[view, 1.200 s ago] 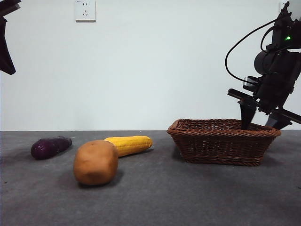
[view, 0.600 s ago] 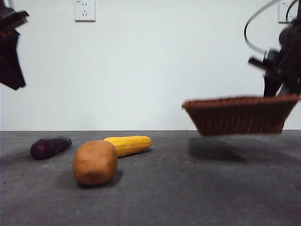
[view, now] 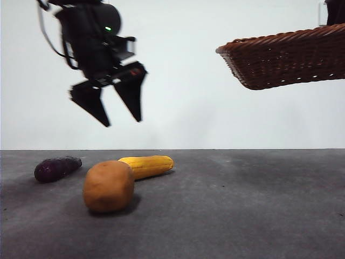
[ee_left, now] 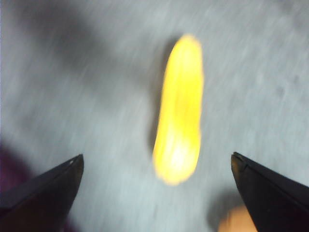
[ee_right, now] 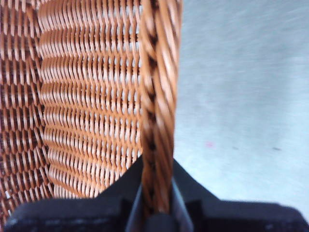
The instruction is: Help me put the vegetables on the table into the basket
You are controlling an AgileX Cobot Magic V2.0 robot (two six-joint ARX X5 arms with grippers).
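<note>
The purple eggplant, the yellow corn cob and the orange-brown potato lie on the grey table at the left. My left gripper hangs open in the air above them; in its wrist view the left gripper sits over the corn, blurred. My right gripper is shut on the braided rim of the brown wicker basket. The basket is held high at the upper right, tilted.
A white wall stands behind the table. In the left wrist view, a bit of the potato and the eggplant show at the picture's edges.
The basket has risen from the table to high at the upper right. The left arm has swung in from the left edge to above the vegetables.
</note>
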